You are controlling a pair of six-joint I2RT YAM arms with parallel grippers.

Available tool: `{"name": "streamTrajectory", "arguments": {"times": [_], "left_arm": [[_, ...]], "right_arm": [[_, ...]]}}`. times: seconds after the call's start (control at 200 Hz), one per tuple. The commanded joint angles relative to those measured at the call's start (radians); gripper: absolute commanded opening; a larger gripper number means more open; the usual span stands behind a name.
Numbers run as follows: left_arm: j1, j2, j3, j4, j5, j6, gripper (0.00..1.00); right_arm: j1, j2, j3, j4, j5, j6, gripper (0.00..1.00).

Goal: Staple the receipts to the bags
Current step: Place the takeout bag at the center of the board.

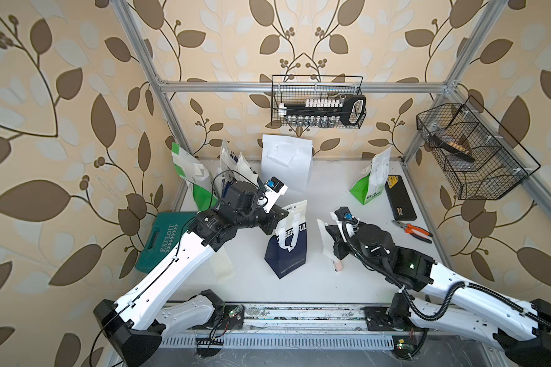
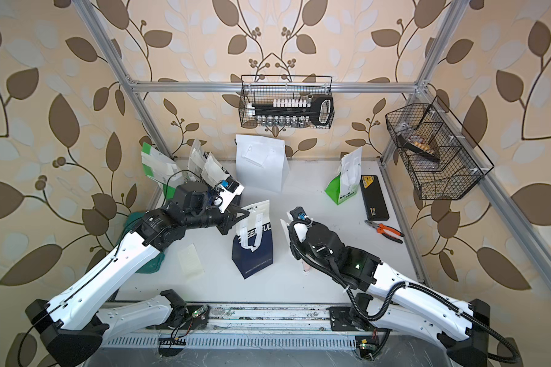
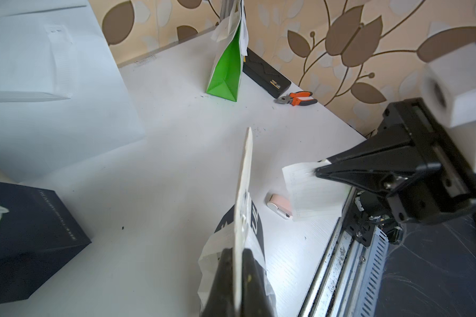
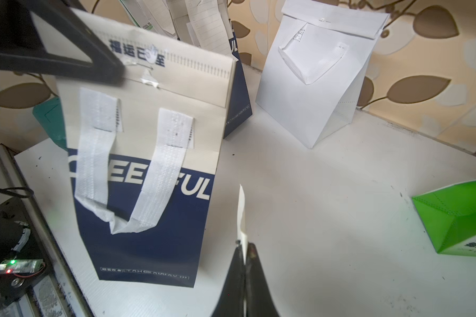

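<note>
**Q:** What is shown at the middle of the tabletop (image 1: pixel 315 286)?

**A:** A navy-and-white bag (image 1: pixel 288 254) marked "CHEERFUL" is seen standing upright, with its white handles hanging down the front. Its folded top flap is clamped by the left pincer (image 3: pixel 238 254), whose jaws are pressed together on the paper.

**Q:** How is the right pincer described?

**A:** The right pincer (image 4: pixel 243 247) is closed on a receipt (image 4: pixel 241 214). The slip is held upright and edge-on, near the bag but apart from it.

**Q:** Is a stapler seen?

**A:** What may be a small pink stapler (image 3: pixel 279 205) is seen lying flat on the tabletop by the held receipt. The detail is too blurred for certainty.

**Q:** Where are the other bags and receipts found?

**A:** A plain white bag (image 1: pixel 287 165) is stood against the back wall, with a green-and-white bag (image 1: pixel 368 184) to its right. A cluster of further bags (image 1: pixel 233 162) is crowded at the back left, with slips at their tops. One loose receipt (image 2: pixel 190 262) is laid flat beside the left arm.
</note>
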Motion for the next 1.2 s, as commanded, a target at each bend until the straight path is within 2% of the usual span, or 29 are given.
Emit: {"name": "streamTrajectory", "arguments": {"times": [0.0,0.125,0.24,0.44,0.605,0.755,0.93,0.985,1.195], "left_arm": [[-0.003,-0.030,-0.062,0.220,0.113,-0.028,0.00],[-0.003,-0.018,-0.100,0.260,0.145,-0.028,0.00],[-0.003,-0.001,-0.110,0.263,0.153,-0.022,0.00],[-0.004,-0.016,-0.122,0.239,0.173,-0.016,0.00],[-0.004,0.009,-0.102,0.179,0.182,0.010,0.00],[-0.029,0.033,-0.086,0.119,0.092,0.046,0.00],[-0.071,-0.104,-0.182,0.225,-0.038,0.051,0.00],[-0.076,-0.117,-0.203,0.237,-0.037,0.047,0.00],[-0.098,-0.041,-0.155,0.160,0.038,0.041,0.32]], "right_arm": [[-0.009,-0.013,-0.002,-0.050,-0.133,-0.035,0.00],[-0.009,0.033,0.025,0.016,-0.268,-0.040,0.00],[-0.009,0.105,0.043,0.098,-0.329,-0.037,0.00],[-0.011,0.171,0.061,0.225,-0.338,0.004,0.00],[-0.034,0.215,0.085,0.251,-0.364,0.029,0.00],[-0.050,0.179,0.065,0.232,-0.327,0.028,0.00],[-0.059,0.122,0.043,0.192,-0.342,0.024,0.00],[-0.059,0.128,0.032,0.193,-0.348,0.029,0.00],[-0.061,0.163,0.001,0.242,-0.401,0.057,0.00]]}}
